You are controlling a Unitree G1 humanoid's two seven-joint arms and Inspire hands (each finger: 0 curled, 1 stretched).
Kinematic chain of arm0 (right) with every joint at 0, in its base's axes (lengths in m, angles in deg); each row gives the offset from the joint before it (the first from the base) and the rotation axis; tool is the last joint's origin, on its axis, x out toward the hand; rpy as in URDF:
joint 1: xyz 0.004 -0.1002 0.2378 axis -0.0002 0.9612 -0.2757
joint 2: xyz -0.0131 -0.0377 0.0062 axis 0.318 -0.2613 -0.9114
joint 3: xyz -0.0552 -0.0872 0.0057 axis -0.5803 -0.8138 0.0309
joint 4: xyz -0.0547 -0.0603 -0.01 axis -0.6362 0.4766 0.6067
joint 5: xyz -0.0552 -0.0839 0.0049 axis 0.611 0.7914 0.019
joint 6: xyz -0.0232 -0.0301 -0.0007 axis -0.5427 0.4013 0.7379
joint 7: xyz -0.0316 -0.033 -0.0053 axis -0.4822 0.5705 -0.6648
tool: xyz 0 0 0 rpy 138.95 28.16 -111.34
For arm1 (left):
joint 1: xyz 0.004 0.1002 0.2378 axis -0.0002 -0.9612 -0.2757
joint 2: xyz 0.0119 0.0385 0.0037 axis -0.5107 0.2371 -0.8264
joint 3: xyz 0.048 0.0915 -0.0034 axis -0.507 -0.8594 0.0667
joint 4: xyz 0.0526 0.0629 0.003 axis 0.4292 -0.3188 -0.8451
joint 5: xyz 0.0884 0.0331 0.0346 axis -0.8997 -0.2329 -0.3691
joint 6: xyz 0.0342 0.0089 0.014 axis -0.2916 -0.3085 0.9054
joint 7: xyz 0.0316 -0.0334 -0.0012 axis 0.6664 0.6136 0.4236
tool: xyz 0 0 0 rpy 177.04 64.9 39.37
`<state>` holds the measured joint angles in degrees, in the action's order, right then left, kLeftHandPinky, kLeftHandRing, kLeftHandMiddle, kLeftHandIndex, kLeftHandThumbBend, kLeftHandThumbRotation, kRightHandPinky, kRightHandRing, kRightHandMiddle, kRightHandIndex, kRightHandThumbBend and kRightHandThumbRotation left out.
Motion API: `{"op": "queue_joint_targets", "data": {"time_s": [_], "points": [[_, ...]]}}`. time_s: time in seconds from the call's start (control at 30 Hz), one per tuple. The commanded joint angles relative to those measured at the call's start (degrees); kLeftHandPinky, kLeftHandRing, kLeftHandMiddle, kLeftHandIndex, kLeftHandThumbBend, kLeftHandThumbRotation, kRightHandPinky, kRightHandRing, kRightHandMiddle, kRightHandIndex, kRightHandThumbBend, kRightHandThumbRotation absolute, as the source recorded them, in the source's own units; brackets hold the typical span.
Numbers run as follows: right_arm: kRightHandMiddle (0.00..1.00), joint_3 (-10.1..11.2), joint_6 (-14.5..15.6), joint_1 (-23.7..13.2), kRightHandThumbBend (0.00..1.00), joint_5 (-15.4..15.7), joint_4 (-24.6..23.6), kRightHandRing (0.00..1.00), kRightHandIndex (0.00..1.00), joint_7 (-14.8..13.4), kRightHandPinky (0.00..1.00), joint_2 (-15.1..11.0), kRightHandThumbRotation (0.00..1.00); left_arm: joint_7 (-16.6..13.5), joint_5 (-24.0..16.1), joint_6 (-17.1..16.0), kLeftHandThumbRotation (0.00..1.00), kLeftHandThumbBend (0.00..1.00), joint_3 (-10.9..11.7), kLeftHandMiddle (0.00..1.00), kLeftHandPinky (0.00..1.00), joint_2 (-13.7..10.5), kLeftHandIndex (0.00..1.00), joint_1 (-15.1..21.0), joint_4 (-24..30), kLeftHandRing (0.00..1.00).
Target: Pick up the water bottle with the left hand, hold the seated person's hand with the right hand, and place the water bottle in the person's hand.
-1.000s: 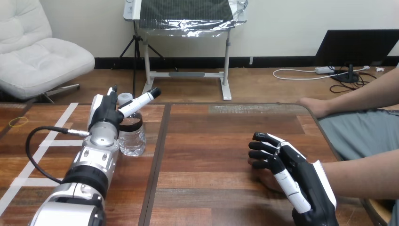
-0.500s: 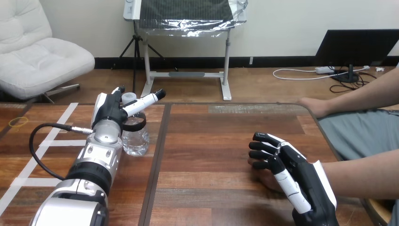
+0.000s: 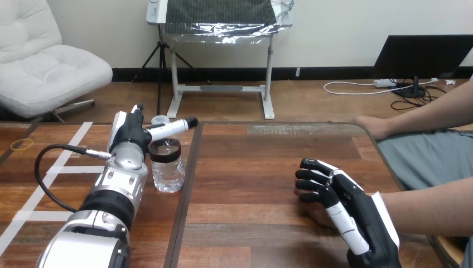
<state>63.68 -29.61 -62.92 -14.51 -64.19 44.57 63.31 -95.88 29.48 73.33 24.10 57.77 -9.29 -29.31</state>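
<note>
Head view. My left hand [image 3: 129, 135] is out over the left part of the brown wooden table [image 3: 251, 167], its white-shelled back towards the camera. It is closing around the clear plastic water bottle [image 3: 168, 167]: one white digit with a black tip lies across the neck just under the cap, while the rest of that hand's fingers are hidden behind the hand itself. The bottle is upright, just right of my left wrist and just left of the dark seam that runs down the tabletop. It has a pale cap, a black band round the shoulder and a ribbed see-through body that looks to have water in it. I cannot tell whether its base touches the wood. White tape lines [image 3: 56, 168] cross the table left of my arm. My right hand [image 3: 354, 209] lies back-up at the lower right, fingers curled down over the person's hand [image 3: 310, 207], which shows palm-side beneath them, forearm running off to the right. The person's other hand [image 3: 371, 126] rests at the table's far right corner, well apart from the bottle.
</note>
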Motion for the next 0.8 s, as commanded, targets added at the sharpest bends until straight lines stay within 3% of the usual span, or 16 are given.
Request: {"op": "queue_joint_targets", "data": {"time_s": [0.0,0.47,0.77], "points": [[0.76,0.07,-0.34,-1.87,0.81,-0.74,-3.13,0.74,0.78,0.32,0.67,-0.58,0.80,0.54,-1.06,0.65,0.25,0.97,-1.05,0.97,0.63,0.16,0.98,4.87,-0.04,0.92],[0.76,0.03,-0.15,-2.04,0.82,-0.75,-3.23,0.74,0.77,0.58,0.67,-0.74,0.80,2.49,-3.00,4.96,0.22,0.98,-2.94,0.95,0.50,-0.29,0.96,5.44,0.45,0.90],[0.75,0.06,0.14,-2.05,0.82,-0.60,-3.60,0.73,0.77,0.48,0.67,-0.64,0.80,3.26,-4.19,6.66,0.22,1.00,-4.25,0.89,0.39,-0.58,0.90,5.66,0.57,0.81]]}}
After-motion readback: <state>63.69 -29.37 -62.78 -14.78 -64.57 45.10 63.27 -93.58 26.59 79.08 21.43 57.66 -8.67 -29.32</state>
